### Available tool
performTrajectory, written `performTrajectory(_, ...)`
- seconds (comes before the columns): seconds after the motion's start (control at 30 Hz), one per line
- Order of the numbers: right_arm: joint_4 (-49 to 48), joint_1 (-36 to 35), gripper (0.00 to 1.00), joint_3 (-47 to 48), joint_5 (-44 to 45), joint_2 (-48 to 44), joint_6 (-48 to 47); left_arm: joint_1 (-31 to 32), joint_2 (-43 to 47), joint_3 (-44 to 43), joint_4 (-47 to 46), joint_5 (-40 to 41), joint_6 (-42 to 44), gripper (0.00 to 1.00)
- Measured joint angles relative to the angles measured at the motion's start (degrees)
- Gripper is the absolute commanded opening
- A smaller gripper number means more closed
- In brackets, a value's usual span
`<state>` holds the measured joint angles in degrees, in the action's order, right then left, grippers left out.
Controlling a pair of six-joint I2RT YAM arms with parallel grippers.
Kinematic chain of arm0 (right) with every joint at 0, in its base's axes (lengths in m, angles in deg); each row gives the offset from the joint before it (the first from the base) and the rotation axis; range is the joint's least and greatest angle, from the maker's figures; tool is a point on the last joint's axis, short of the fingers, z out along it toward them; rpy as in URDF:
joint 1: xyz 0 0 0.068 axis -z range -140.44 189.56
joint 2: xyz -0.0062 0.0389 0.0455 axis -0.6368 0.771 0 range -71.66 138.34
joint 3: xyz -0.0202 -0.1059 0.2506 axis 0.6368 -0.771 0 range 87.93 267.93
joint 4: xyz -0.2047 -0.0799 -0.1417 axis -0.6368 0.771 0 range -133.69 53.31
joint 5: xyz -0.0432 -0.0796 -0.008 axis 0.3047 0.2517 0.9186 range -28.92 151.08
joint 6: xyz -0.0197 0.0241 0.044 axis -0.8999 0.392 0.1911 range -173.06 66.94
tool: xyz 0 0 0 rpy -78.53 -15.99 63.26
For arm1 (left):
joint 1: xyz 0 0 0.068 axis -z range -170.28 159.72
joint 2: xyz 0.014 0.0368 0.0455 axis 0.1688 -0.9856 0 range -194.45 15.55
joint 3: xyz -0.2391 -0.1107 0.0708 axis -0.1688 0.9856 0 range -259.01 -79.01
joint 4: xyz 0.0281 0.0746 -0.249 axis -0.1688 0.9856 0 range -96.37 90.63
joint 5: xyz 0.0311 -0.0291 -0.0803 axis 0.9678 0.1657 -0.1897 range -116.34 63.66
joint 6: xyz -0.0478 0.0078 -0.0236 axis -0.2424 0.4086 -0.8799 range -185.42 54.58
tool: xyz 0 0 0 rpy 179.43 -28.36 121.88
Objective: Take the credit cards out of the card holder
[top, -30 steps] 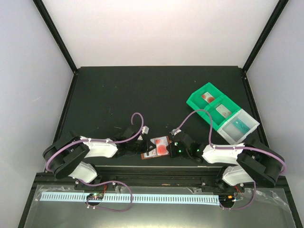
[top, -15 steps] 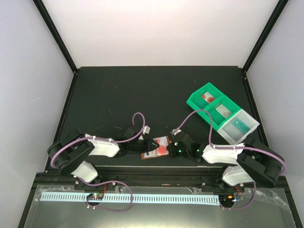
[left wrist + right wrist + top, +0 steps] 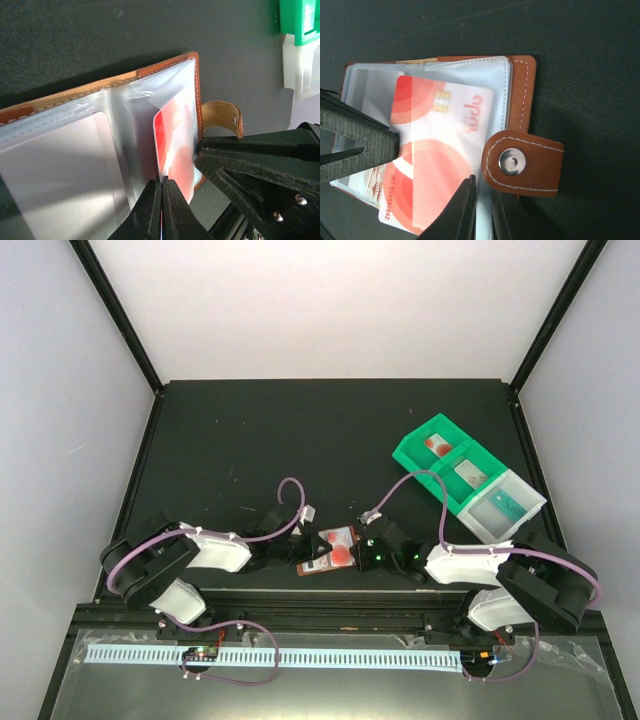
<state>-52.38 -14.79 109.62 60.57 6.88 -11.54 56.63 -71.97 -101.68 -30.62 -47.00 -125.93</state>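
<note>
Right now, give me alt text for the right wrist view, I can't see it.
An open brown card holder lies on a dark table, a red-and-white card in its clear sleeve. The right gripper pinches its lower edge beside the snap tab.

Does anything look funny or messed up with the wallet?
Yes. A corner of the clear plastic sleeve inside the card holder is curled over, above the red-and-white card, which sits tilted and pokes out past the sleeve's edge.
</note>
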Motion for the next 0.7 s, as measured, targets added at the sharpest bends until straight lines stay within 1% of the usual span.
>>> performTrajectory(0.4, 0.11, 0.0, 0.12, -0.04, 0.57, -0.17, 1.07, -0.83, 5.99, 1.46, 5.14, 1.27, 0.98, 0.02)
performTrajectory(0.57, 0.57, 0.0, 0.12, -0.04, 0.7, -0.44, 1.11, -1.66, 12.39, 3.08, 9.68, 3.34, 1.42, 0.02)
performTrajectory(0.7, 1.22, -0.02, 0.12, 0.0, 0.85, -0.76, 1.27, -2.47, 19.78, 3.98, 15.45, 6.45, 1.95, 0.02)
